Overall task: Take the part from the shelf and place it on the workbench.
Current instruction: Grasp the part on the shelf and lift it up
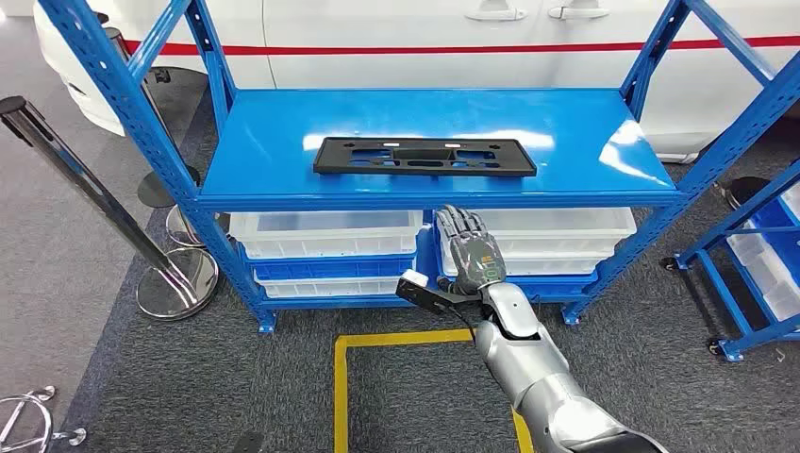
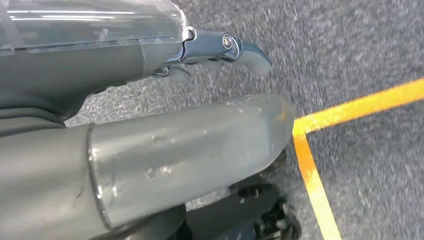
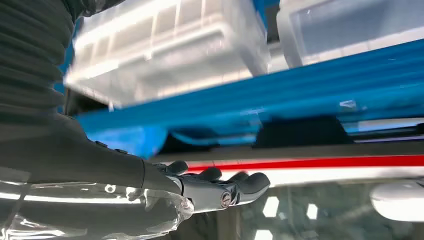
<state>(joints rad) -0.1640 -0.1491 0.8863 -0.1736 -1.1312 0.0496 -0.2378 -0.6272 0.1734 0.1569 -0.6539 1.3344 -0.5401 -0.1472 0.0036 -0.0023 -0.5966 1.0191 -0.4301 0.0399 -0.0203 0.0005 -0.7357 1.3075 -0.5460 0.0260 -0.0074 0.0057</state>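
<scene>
Nearest, the right hand [image 1: 475,253] is raised in front of the blue shelf [image 1: 283,142], fingers extended and holding nothing. Under the shelf's top deck sit white bins [image 1: 325,233], nothing visible inside them. On that deck lies the flat black part [image 1: 425,157]. Behind the shelf stands a white car [image 1: 396,38]. Hanging over the carpet, the left hand [image 2: 220,52] grips nothing, fingers loosely apart.

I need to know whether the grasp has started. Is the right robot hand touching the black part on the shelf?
Apart. In the head view the right robot hand is below the shelf's front edge, while the black part lies flat on the blue shelf above it, with bare shelf between them.
</scene>
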